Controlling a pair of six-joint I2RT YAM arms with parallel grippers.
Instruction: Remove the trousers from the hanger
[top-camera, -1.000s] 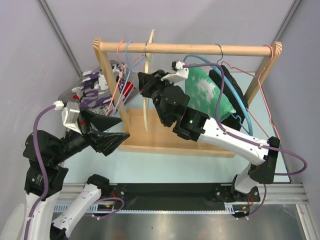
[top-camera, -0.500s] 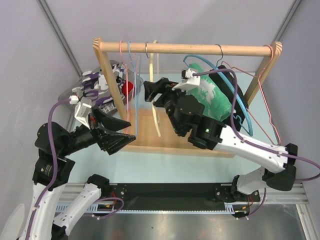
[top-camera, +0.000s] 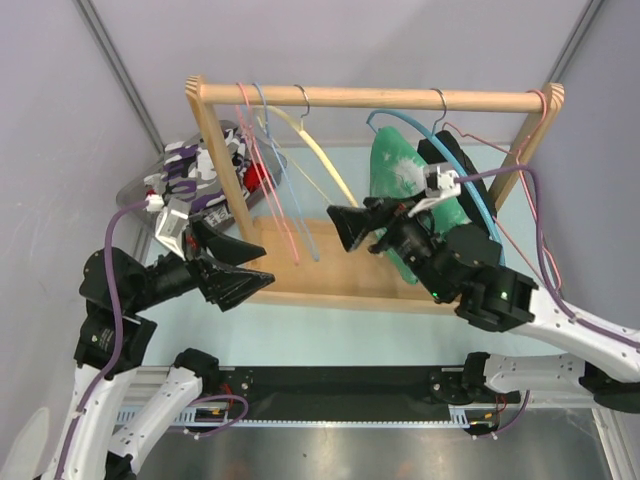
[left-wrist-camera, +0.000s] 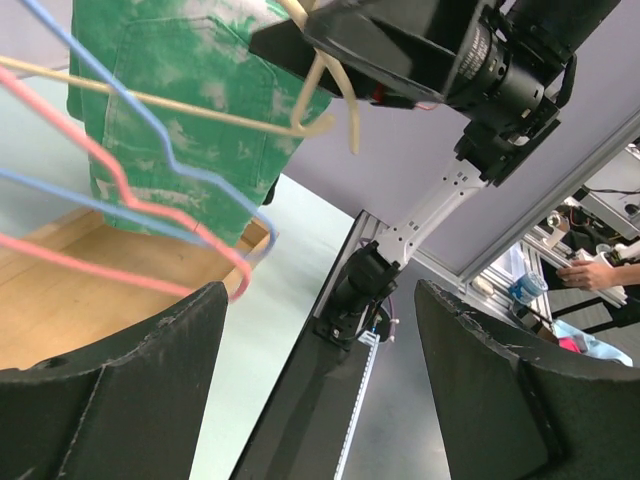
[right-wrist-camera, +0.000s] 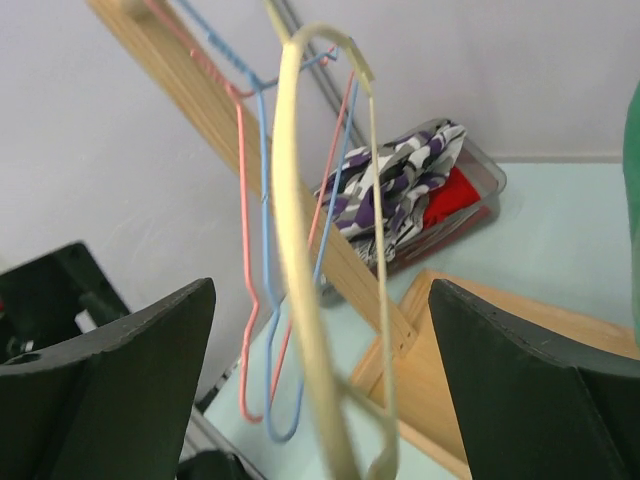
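Overhead, we see the green trousers (top-camera: 398, 180) hanging on the wooden rack (top-camera: 380, 97), just right of the cream hanger (top-camera: 322, 163). The right wrist view shows that hanger between the spread fingers of the right end effector (right-wrist-camera: 318, 300). The left end effector (left-wrist-camera: 318, 330) is spread apart and empty, with wire hangers (left-wrist-camera: 130, 190) crossing its view of the trousers.

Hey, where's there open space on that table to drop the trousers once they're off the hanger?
The teal tabletop strip between the rack's wooden base and the black rail is bare. Crowded: the clothes bin at far left, and hangers along the rod.
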